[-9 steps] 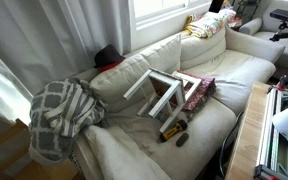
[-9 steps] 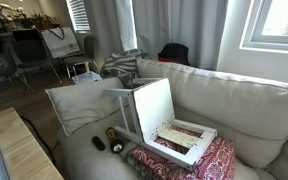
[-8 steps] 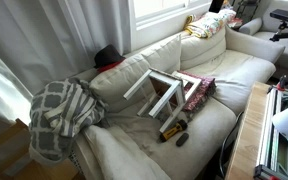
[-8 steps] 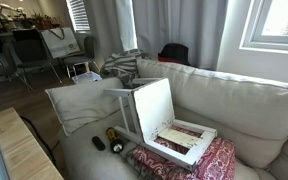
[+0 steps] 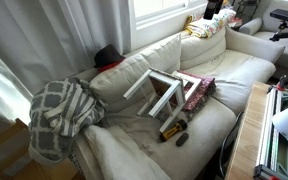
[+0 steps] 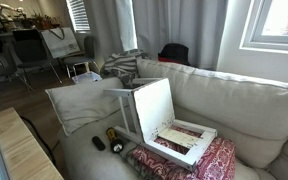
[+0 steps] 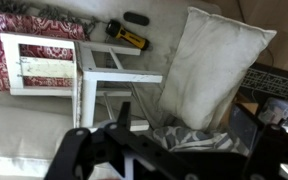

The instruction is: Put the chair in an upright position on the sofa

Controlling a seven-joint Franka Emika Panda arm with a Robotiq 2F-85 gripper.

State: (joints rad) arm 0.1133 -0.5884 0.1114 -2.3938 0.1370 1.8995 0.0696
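Note:
The small white chair [image 5: 164, 92] [image 6: 152, 108] lies tipped on its side on the left seat of the cream sofa [image 5: 134, 152] [image 6: 246, 108]. Its slatted back rests on a red patterned cloth and its legs stick out sideways. In the wrist view the chair [image 7: 86, 80] is at upper left, seen from high above. My gripper [image 7: 180, 125] hangs well clear of it with dark fingers spread wide, open, nothing between them, and a plaid blanket far below. A dark part of the gripper shows at the top edge of the first exterior view.
A red patterned cloth [image 5: 199, 92] [image 7: 34, 25] lies under the chair's back. A yellow-black tool [image 5: 172, 127] [image 7: 129, 37] and a small black object [image 5: 181, 140] lie on the seat. A cream pillow [image 7: 209, 65], a plaid blanket [image 5: 62, 110] and a wooden table [image 6: 19, 150] surround them.

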